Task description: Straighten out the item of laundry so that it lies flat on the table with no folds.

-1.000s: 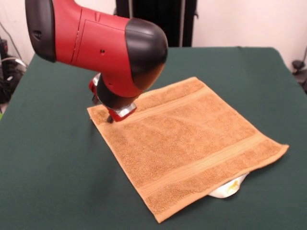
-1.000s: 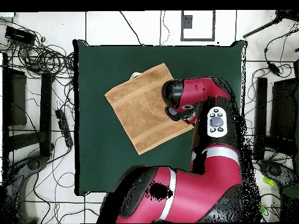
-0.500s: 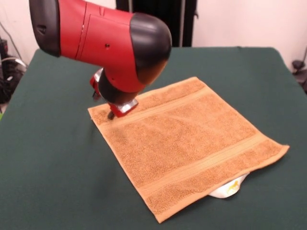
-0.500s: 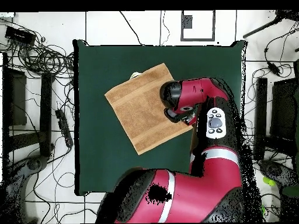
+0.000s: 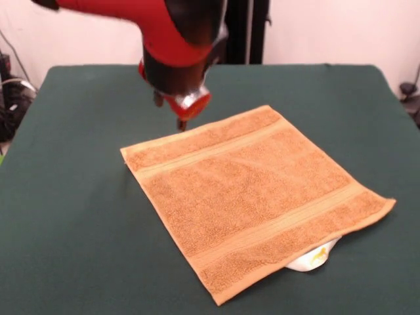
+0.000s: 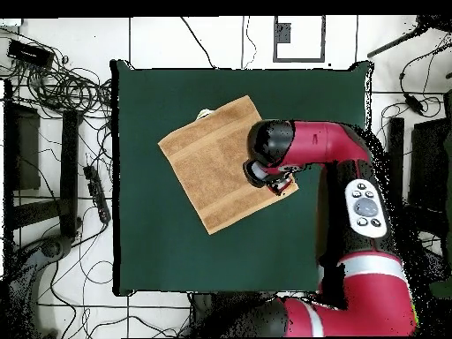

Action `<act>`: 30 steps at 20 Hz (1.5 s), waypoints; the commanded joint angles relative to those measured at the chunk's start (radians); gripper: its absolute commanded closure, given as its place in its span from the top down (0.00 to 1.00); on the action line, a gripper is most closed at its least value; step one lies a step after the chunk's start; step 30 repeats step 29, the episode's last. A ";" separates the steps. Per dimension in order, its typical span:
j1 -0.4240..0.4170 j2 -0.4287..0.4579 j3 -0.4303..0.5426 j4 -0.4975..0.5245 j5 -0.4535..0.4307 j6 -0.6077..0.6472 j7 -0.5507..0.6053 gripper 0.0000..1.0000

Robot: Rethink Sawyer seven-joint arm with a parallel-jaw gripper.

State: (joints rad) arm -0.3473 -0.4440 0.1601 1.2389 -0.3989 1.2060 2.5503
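Observation:
The item of laundry (image 5: 252,193) is an orange-tan terry towel lying spread out on the dark green table (image 5: 65,216), turned diamond-wise, with woven bands near two edges. A small white object (image 5: 314,258) pokes out from under its near right edge. My gripper (image 5: 182,122) hangs in the air just above the towel's far edge, holding nothing. Overhead, the towel (image 6: 216,163) lies in the table's (image 6: 177,256) upper middle, and the arm's wrist covers its right corner, with the gripper (image 6: 278,183) there.
A dark stand (image 5: 239,29) rises behind the table's far edge. Overhead, tangled cables (image 6: 62,88) and black equipment (image 6: 22,150) lie on the floor beside the table, and a monitor-like unit (image 6: 433,168) stands on the other side.
The gripper has lifted off the towel's far left corner and moved up and to the right in the front view. The towel stays flat where it was.

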 commanded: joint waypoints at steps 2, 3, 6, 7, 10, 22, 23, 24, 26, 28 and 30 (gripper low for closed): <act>-0.074 -0.159 0.267 0.229 0.055 -0.017 -0.535 1.00; -0.088 -0.163 0.286 0.239 0.034 -0.059 -0.561 1.00; -0.114 -0.170 0.318 0.275 -0.062 -0.215 -0.621 1.00; -0.117 -0.177 0.318 0.290 -0.095 -0.273 -0.616 1.00; -0.124 -0.207 0.307 0.352 -0.179 -0.515 -0.534 1.00; -0.099 -0.191 0.268 0.349 -0.332 -0.815 -0.434 1.00; -0.099 -0.191 0.268 0.350 -0.339 -0.827 -0.432 1.00; -0.094 -0.191 0.259 0.349 -0.344 -0.840 -0.417 1.00; -0.090 -0.192 0.254 0.348 -0.339 -0.838 -0.399 1.00; -0.087 -0.195 0.251 0.343 -0.341 -0.839 -0.387 1.00; -0.084 -0.196 0.247 0.341 -0.341 -0.839 -0.378 1.00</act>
